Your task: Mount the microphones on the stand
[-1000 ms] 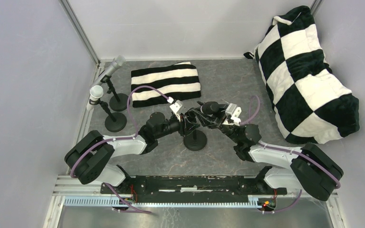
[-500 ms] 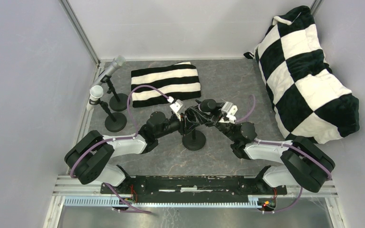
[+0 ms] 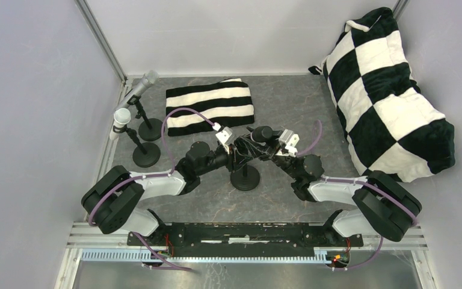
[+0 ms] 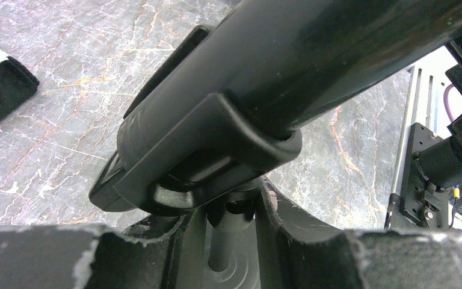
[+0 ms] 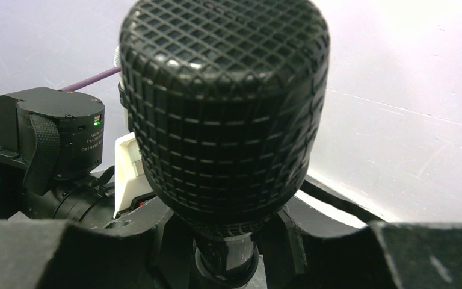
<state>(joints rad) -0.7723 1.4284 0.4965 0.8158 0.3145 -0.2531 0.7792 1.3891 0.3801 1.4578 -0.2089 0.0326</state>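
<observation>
The silver-grey microphone (image 3: 144, 82) and the white microphone (image 3: 120, 118) sit tilted in the clips of two black stands at the back left. The black microphone (image 3: 263, 133) lies tilted over the middle stand (image 3: 246, 177). In the left wrist view its body (image 4: 337, 54) rests in the stand's clip (image 4: 204, 150). My left gripper (image 3: 236, 152) is shut on the stand's post (image 4: 228, 241) just below the clip. My right gripper (image 3: 272, 146) is shut on the black microphone's neck, below its mesh head (image 5: 225, 114). Its pale ring is hidden.
A folded black-and-white striped cloth (image 3: 209, 105) lies behind the middle stand. A large checkered cushion (image 3: 391, 96) fills the back right. Grey walls close in the left, back and right. The arms' base rail (image 3: 240, 232) runs along the near edge.
My right arm has moved a little to the left with the black microphone, bringing its head closer over the middle stand. The left arm has barely moved.
</observation>
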